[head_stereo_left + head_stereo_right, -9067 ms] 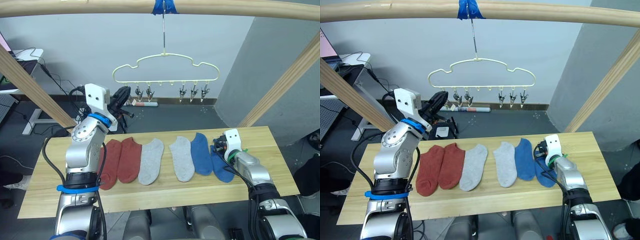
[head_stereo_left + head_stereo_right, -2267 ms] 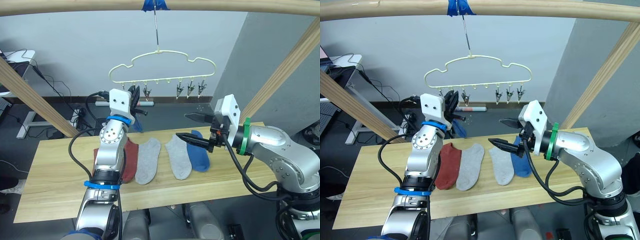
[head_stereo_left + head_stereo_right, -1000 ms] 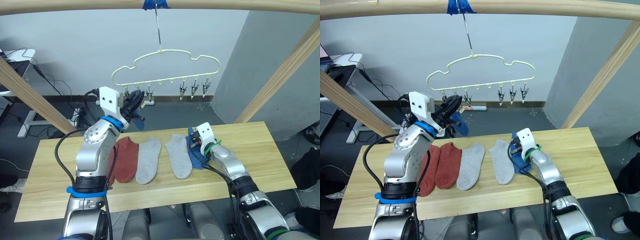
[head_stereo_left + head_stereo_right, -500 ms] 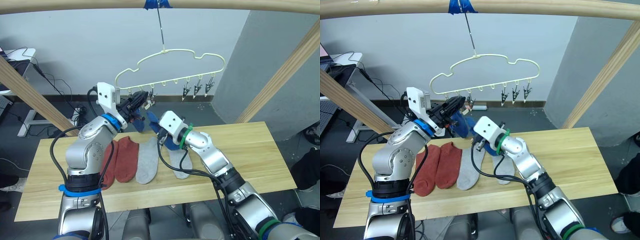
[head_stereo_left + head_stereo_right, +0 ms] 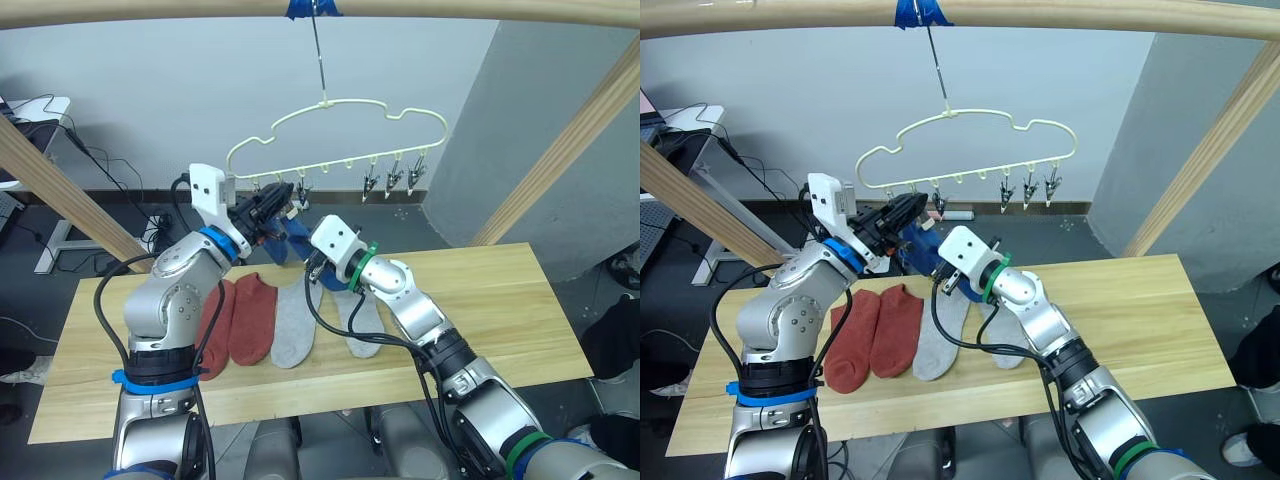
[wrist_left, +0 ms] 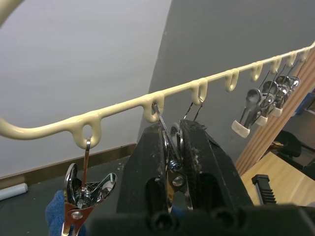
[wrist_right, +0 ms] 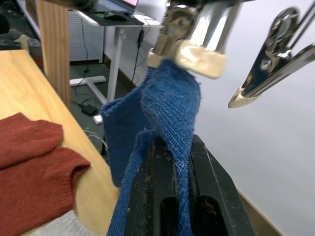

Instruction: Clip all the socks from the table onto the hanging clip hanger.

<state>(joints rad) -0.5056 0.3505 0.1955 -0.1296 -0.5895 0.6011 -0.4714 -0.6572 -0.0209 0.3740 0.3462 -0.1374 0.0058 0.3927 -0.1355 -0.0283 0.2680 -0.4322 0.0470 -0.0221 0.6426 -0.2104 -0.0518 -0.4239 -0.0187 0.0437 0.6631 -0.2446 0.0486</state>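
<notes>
The pale yellow-green clip hanger (image 5: 340, 135) hangs from a hook above the table (image 5: 500, 300). My left gripper (image 6: 171, 132) is shut on one of its metal clips (image 6: 173, 162), second from the hanger's left end. One blue sock (image 6: 58, 216) hangs under the clip beside it. My right gripper (image 7: 172, 142) is shut on the other blue sock (image 7: 172, 103), holding its top edge up against the white-tipped clip (image 7: 189, 51). Two rust-red socks (image 5: 235, 318) and two light grey socks (image 5: 292, 322) lie flat on the table.
A thick wooden rail (image 5: 450, 10) runs overhead, with slanted wooden posts at left (image 5: 60, 170) and right (image 5: 560, 150). Three free clips (image 5: 395, 175) hang at the hanger's right end. The table to the right of the light grey socks is bare wood.
My right gripper lifted the blue sock off the table and carried it up and left to the clip held by my left gripper. The hanger has tilted and swung slightly.
</notes>
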